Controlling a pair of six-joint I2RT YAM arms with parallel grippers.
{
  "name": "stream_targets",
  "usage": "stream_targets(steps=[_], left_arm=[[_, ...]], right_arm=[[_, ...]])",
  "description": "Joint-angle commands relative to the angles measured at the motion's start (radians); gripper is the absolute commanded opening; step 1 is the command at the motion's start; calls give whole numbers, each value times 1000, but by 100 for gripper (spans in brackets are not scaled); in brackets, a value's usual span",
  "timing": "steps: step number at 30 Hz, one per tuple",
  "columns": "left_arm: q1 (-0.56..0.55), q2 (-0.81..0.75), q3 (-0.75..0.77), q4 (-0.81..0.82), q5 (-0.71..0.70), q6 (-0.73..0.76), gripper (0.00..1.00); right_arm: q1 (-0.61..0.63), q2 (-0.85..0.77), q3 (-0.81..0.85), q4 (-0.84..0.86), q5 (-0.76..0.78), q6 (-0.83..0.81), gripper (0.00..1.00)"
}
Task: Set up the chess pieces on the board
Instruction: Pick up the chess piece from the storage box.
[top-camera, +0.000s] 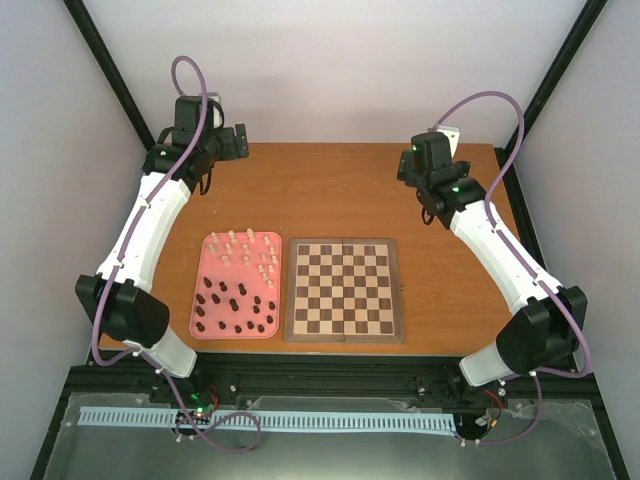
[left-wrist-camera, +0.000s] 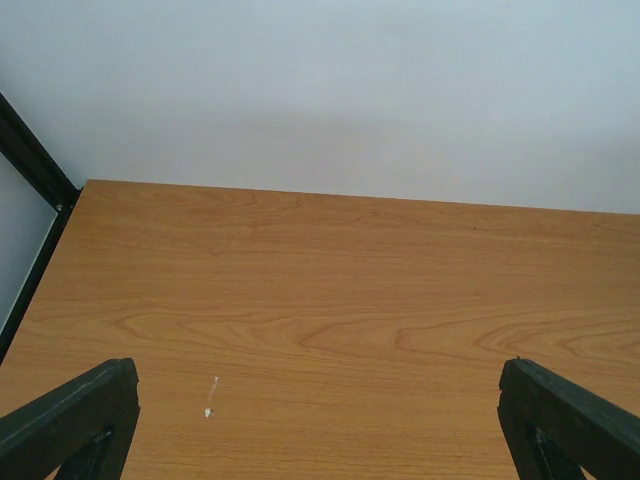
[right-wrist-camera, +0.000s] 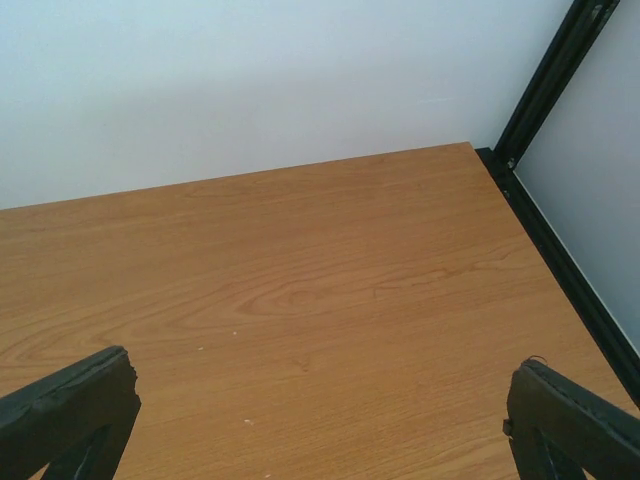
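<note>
Many chess pieces tiny, left tool cropped

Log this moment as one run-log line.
stage: not started | board: bare | chess pieces: all on pink tray | left gripper: open, empty | right gripper: open, empty

one board, one pink tray, one left arm, one right arm; cream pieces and dark pieces too tiny to count.
</note>
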Motion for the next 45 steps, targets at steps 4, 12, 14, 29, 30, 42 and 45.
stream_targets(steps=[4, 12, 14, 29, 30, 42, 45], left_arm=[[3, -13, 42, -17, 1, 21, 100], [3, -17, 39, -25, -23, 30, 100], [2, -17, 40, -27, -25, 28, 100], [2, -68, 48, -194, -55, 15, 100], [2, -75, 48, -221, -59, 12, 100], [3, -130, -114, -228, -11, -10, 100], [2, -87, -107, -251, -11, -22, 100]], right_arm=[[9, -17, 28, -12, 34, -10, 100], [9, -12, 35, -22, 3, -89, 100], [9, -18, 31, -20, -23, -129, 100], [40, 105, 189, -144, -345, -246, 100], [49, 116, 197, -140, -371, -243, 100], [170, 379, 423, -244, -397, -227, 100], [171, 446, 489, -255, -417, -239, 98]])
